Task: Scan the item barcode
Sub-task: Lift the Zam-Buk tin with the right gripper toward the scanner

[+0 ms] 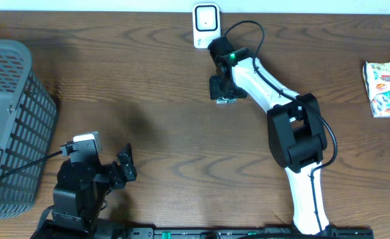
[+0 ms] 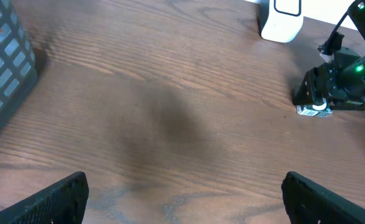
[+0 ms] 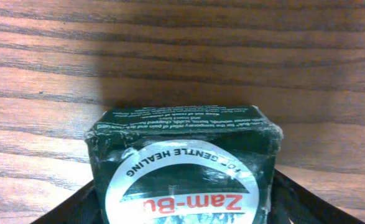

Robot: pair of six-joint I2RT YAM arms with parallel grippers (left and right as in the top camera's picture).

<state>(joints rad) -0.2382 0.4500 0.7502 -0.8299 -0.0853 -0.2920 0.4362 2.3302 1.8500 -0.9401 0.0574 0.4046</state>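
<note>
- table (image 1: 168, 99): brown wood with a strong grain, smooth, with a low sheen on my feed.
- basket (image 1: 22, 133): grey moulded plastic lattice, matt.
- barcode scanner (image 1: 206, 25): white plastic, glossy.
- Zam-Buk box (image 3: 182, 143): dark green card, scuffed pale at its edges, with a smooth round paper label.
- snack packets (image 1: 387, 86): probably shiny plastic film; too small for me to be sure.
- right arm (image 1: 261, 79): glossy white shell, matt black joints.

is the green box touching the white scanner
Apart. The left wrist view shows bare table between the green box and the white scanner. The overhead view shows the same gap.
</note>
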